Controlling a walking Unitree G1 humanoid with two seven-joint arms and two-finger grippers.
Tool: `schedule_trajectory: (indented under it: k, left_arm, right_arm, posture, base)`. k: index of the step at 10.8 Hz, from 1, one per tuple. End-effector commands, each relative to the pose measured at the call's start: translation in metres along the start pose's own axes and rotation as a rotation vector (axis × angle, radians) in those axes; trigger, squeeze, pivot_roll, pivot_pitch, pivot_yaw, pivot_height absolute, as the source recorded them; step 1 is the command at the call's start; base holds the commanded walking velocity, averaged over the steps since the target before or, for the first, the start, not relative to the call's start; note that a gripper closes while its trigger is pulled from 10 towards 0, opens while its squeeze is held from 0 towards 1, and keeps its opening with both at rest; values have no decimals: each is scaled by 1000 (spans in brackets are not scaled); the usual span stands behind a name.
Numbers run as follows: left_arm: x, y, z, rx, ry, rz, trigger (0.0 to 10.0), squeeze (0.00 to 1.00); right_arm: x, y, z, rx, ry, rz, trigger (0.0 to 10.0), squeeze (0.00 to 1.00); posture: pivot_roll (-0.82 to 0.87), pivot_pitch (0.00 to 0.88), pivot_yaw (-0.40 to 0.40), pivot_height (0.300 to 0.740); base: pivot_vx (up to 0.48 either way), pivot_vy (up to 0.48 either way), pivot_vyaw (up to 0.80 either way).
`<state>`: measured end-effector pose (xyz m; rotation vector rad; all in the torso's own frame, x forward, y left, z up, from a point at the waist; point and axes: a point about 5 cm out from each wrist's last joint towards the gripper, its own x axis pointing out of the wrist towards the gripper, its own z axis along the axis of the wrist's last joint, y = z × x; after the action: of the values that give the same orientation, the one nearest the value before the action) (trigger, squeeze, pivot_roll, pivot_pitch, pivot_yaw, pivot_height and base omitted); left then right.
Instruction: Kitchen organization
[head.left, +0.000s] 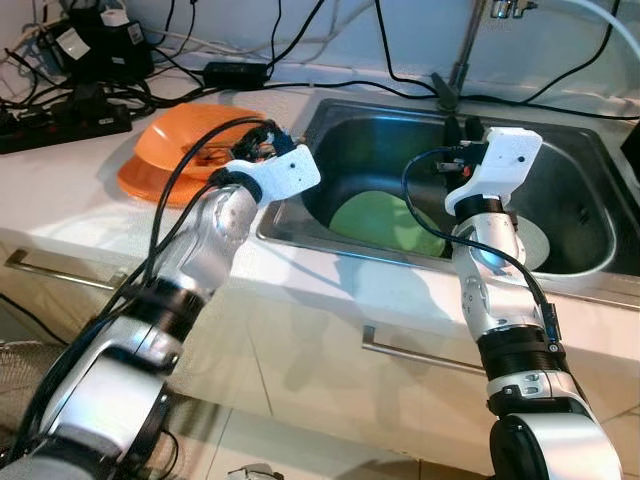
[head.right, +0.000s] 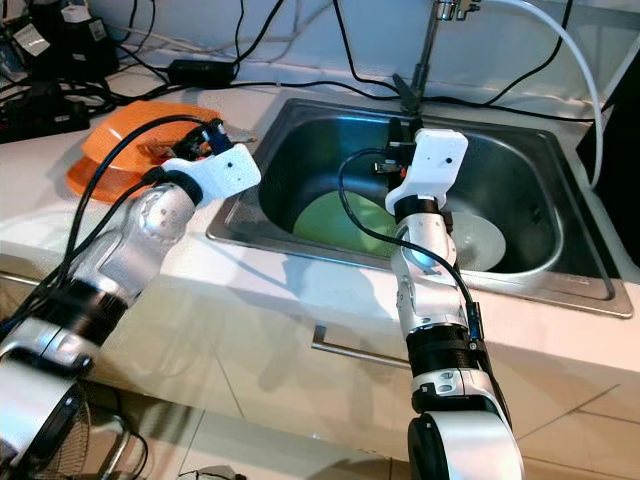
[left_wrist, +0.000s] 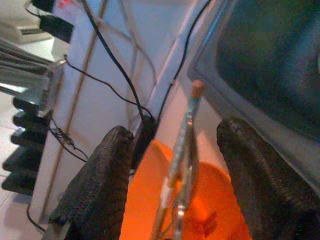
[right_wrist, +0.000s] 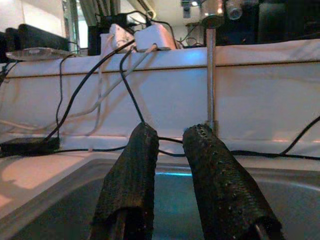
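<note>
Left pincer (left_wrist: 175, 200) hangs open over the orange plastic plate (head.left: 175, 140) on the white counter (head.left: 60, 200); thin utensils (left_wrist: 182, 150) lie between its fingers. Right pincer (right_wrist: 172, 185), slightly parted and empty, hovers above the steel sink (head.left: 590, 160) holding a round green plate (head.left: 375, 222).

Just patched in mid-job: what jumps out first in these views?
The orange plate on the counter left of the sink, with the left gripper open over it around thin utensils. Next, the green plate lying in the basin beside a white one. The right gripper hangs over the sink, fingers nearly closed on nothing, pointed at the faucet.
</note>
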<state>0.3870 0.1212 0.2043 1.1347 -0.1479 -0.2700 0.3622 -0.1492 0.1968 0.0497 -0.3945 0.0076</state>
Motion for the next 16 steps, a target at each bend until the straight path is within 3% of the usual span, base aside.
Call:
schedule_trajectory:
  k: [1, 2, 3, 4, 12, 16]
  left_arm:
    - [6, 2, 5, 16, -13, 4, 9725, 0]
    - [8, 3, 6, 16, -12, 2, 5843, 0]
    - [11, 2, 6, 17, -4, -5, 1294, 0]
    - [13, 1, 6, 15, -4, -10, 0, 0]
    - [17, 6, 10, -24, -23, 14, 0, 0]
    - [17, 15, 15, -141, -62, 72, 0, 0]
  right_arm:
    - [3, 2, 2, 7, -4, -1, 10000, 0]
    - [3, 2, 2, 7, -4, -1, 10000, 0]
    - [3, 1, 2, 6, -4, -3, 10000, 0]
    - [3, 1, 2, 5, -4, -5, 10000, 0]
    - [3, 0, 1, 2, 0, -10, 10000, 0]
    - [3, 0, 0, 1, 5, -10, 10000, 0]
  posture:
    - [117, 0, 20, 740]
    - [114, 0, 21, 740]
    - [112, 0, 22, 740]
    - [111, 0, 24, 740]
    - [114, 0, 23, 740]
    - [115, 0, 21, 740]
  base:
    - [0, 0, 0]
    - [0, 0, 0]
    - [0, 0, 0]
    - [0, 0, 0]
    - [0, 0, 0]
    - [0, 0, 0]
